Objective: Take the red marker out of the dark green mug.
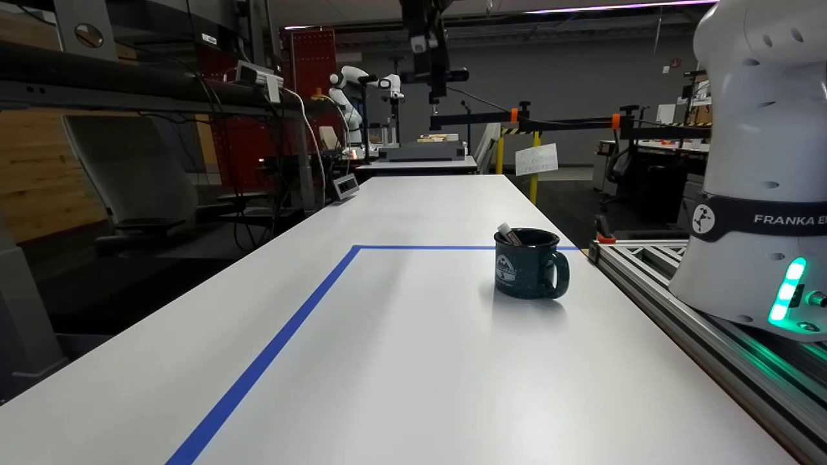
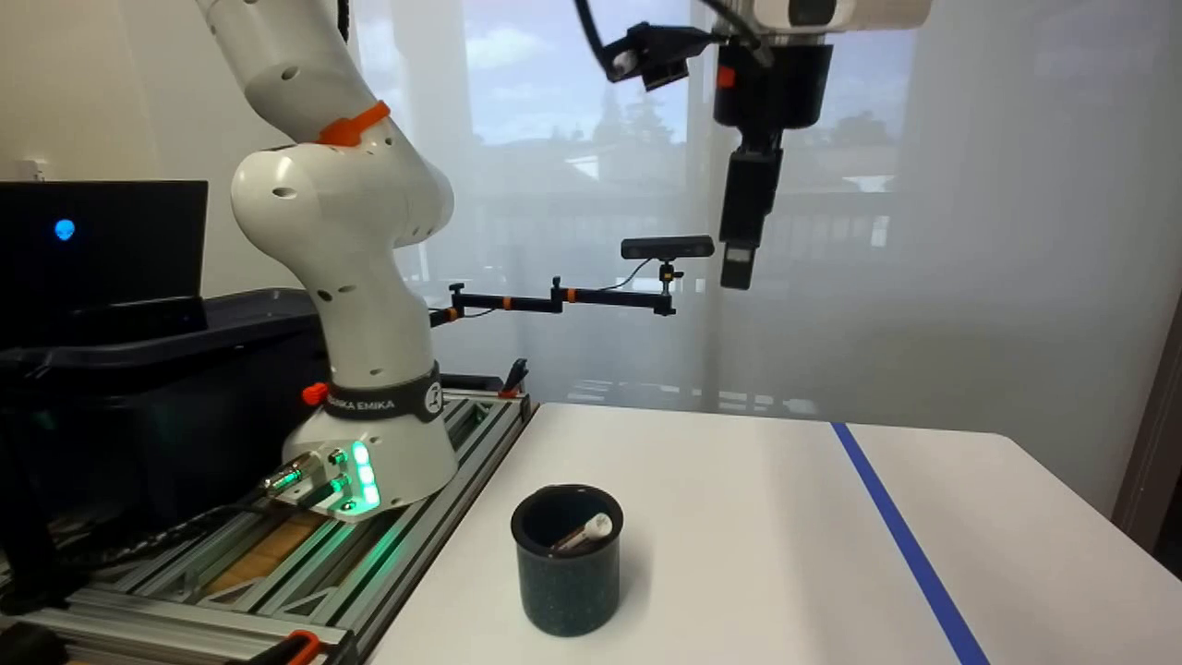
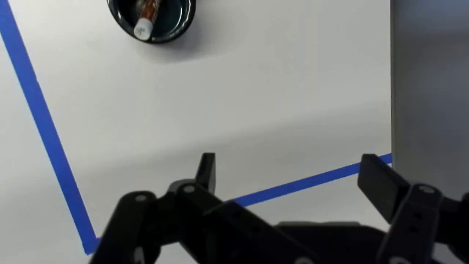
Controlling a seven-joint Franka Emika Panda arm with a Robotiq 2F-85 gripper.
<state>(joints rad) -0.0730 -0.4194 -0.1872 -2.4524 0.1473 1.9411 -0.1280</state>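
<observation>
Dark green mug [image 1: 533, 271]: stood upright on the white table [image 1: 400, 361], near the edge beside the robot's base [image 1: 730, 278]; its loop handle [image 1: 564, 274] stuck out to one side and pale print [image 1: 506, 268] showed on its wall in an exterior view.
Red marker [image 2: 574, 539]: sat tilted inside the mug, its white end [image 3: 143, 30] uppermost against the rim and showing a little above it in an exterior view; the red-brown barrel [image 3: 150, 11] ran down inside, and its lower tip could not be seen.
Robotiq gripper [image 3: 287, 167]: hung high above the table, pointing down, well apart from the mug; its fingers [image 3: 207, 170] were spread wide and held nothing.
Blue tape [image 2: 910, 545]: lay in straight strips that met at a corner in the wrist view; the mug stood inside that corner.
Panda arm [image 2: 332, 231]: rose from an aluminium frame [image 2: 411, 554] alongside the table, its base lights [image 2: 365, 476] glowing green.
Black laptop [image 2: 102, 249]: rested on a dark plastic bin [image 2: 185, 416], a blue alien-head logo [image 2: 64, 230] lit on its lid.
Camera [image 2: 667, 247]: sat on a jointed black boom [image 2: 600, 297] in the background of an exterior view.
</observation>
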